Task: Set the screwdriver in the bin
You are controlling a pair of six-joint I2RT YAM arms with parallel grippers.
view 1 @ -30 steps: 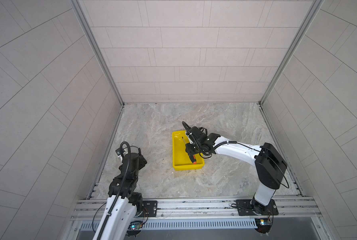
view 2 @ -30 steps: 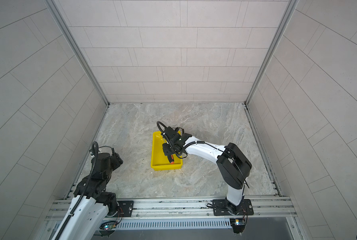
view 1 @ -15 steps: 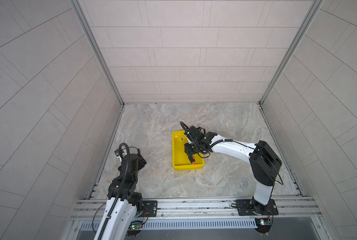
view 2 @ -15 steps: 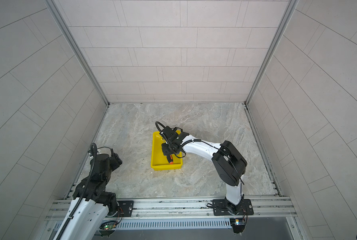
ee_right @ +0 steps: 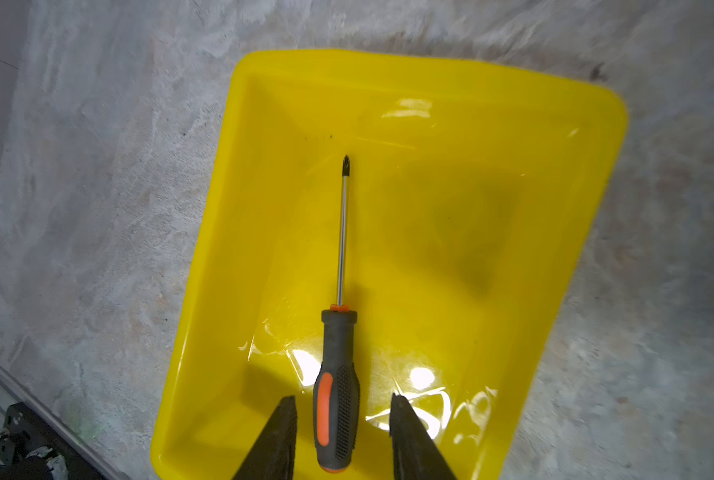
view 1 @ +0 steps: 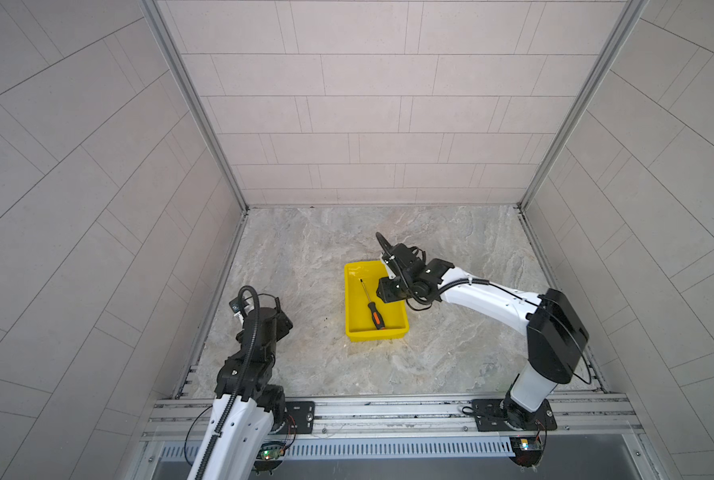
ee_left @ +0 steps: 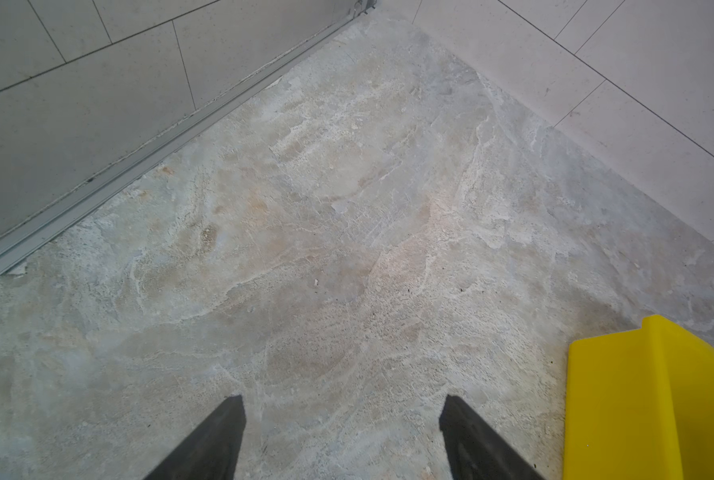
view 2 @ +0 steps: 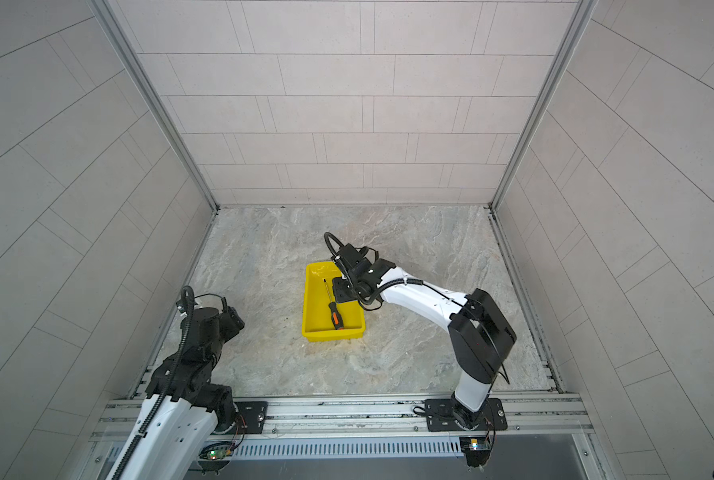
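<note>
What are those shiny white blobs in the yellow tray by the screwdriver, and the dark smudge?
Right wrist view: the white blobs are light glaring off the glossy floor of the bin, beside the handle of the screwdriver; the dark smudge looks like a soft shadow or reflection. Both top views: just a small glint by the far wall.
</note>
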